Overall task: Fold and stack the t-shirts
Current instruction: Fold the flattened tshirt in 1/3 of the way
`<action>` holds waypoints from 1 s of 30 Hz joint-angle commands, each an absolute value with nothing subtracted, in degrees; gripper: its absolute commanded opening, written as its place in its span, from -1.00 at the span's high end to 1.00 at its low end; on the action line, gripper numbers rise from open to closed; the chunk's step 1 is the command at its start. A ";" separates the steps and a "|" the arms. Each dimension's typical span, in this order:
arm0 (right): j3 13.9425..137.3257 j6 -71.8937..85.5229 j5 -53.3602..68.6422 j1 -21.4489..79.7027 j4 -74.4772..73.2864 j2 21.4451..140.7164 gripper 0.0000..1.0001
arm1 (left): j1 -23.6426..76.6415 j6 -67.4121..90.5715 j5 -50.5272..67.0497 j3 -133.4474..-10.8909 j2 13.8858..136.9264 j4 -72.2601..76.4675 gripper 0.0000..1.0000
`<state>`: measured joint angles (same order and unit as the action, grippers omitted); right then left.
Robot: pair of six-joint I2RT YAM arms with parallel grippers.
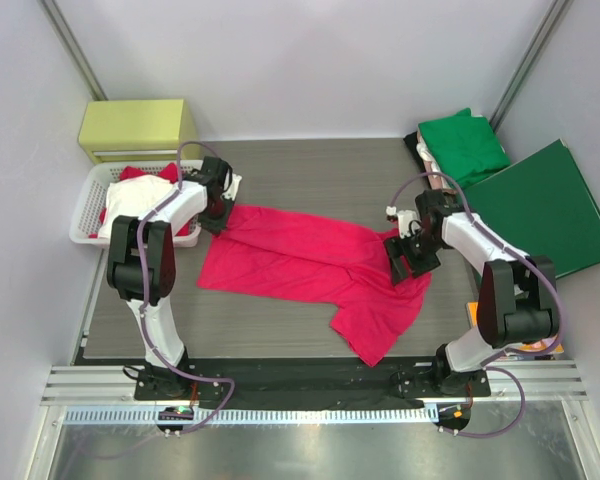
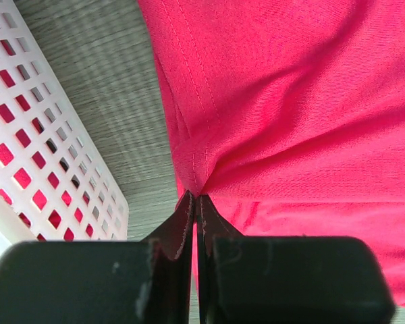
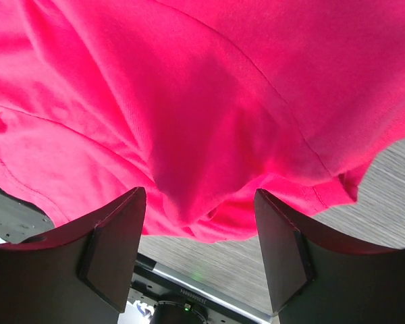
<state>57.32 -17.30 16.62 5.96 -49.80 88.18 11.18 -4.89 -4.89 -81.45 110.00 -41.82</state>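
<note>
Pinkish-red t-shirt (image 1: 300,260): rumpled, unfolded on surface (image 1: 310,170), stretched between both pincers.
Basket (image 1: 85,225) beside left pincer (image 1: 216,205): more cloth inside, likely unfolded.
Green t-shirt (image 1: 465,145): folded, beyond right pincer (image 1: 412,255).
Left pincer clamped on red t-shirt's edge.
Right pincer jaws apart, cloth just ahead.
Judgement: most folding left.

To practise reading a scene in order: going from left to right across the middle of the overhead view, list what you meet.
white basket → left gripper → pinkish-red t-shirt → right gripper → dark-green folder
</note>
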 commanded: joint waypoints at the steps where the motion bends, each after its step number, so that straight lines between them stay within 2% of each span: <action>1: 59.50 -18.63 16.70 6.33 -50.62 90.69 -0.42 | 10.20 -5.36 -5.54 -83.32 109.78 -40.96 0.99; 3: 59.94 -18.63 15.91 6.33 -50.19 91.58 -0.24 | 10.20 -5.27 -5.27 -83.50 109.78 -41.04 1.00; 4: 59.85 -18.37 15.82 6.33 -49.75 91.58 -0.06 | 10.20 -5.19 -5.10 -83.32 109.86 -41.13 0.99; 5: 59.85 -18.02 15.73 6.33 -48.96 91.58 0.47 | 10.20 -5.27 -5.10 -83.23 109.95 -41.22 0.99; 7: 59.94 -17.06 15.73 6.24 -48.43 91.06 0.97 | 10.20 -5.45 -5.18 -82.80 109.69 -41.31 0.99; 13: 60.73 -17.40 12.58 6.24 -49.22 88.16 0.98 | 10.20 -5.98 -5.80 -81.74 109.60 -40.61 0.99; 25: 65.21 -21.44 17.23 6.15 -64.76 84.99 0.98 | 10.11 -6.06 -5.89 -81.91 110.48 -40.08 1.00; 30: 64.07 -21.88 15.47 6.15 -65.04 83.67 0.98 | 10.11 -6.42 -6.68 -82.09 110.83 -40.16 1.00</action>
<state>63.33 -20.43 16.01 5.96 -61.58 86.72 11.11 -4.99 -4.71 -81.43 110.21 -41.41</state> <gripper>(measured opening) 0.027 0.005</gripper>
